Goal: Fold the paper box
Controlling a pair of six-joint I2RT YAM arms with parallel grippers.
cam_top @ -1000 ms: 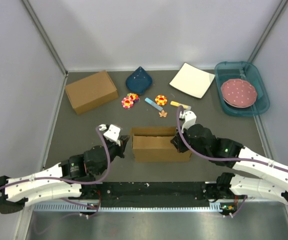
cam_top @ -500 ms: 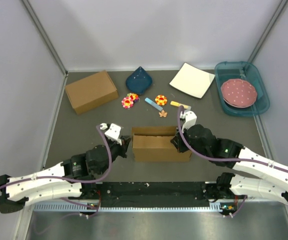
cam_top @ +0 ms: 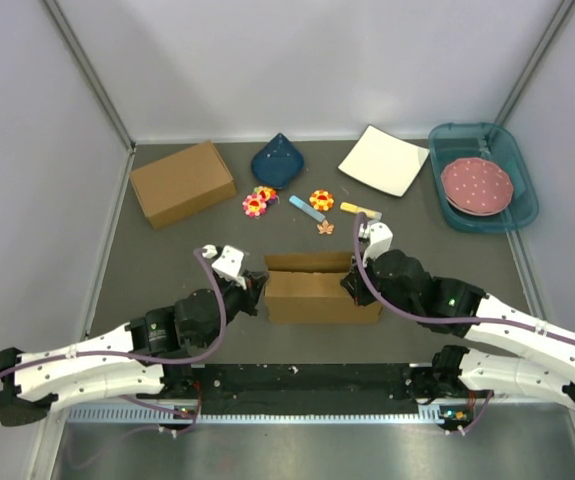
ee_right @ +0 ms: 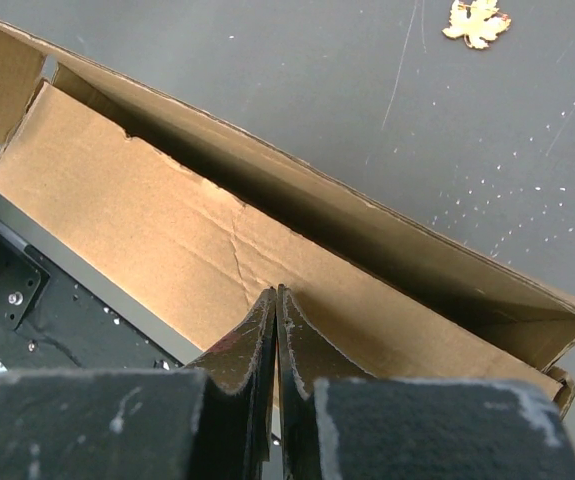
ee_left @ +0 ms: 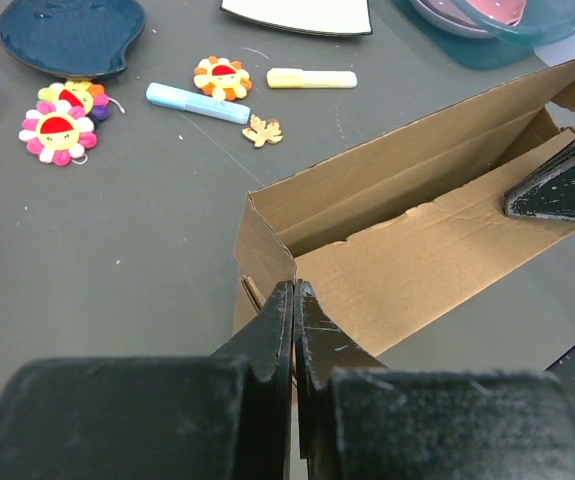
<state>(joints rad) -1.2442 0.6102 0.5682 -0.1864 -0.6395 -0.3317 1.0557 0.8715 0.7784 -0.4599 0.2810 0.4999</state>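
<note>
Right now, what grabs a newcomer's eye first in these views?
The open-topped paper box at table centre, flanked by both arms. The left end effector, fingers together, sits at its left corner, and the right end effector, also closed, has its tips over the near wall. Next comes the colour along the back: bright flower toys in the middle and a teal tub holding a pink plate at far right.

plain brown paper box (cam_top: 315, 293), teal tray (cam_top: 520, 165)
</note>
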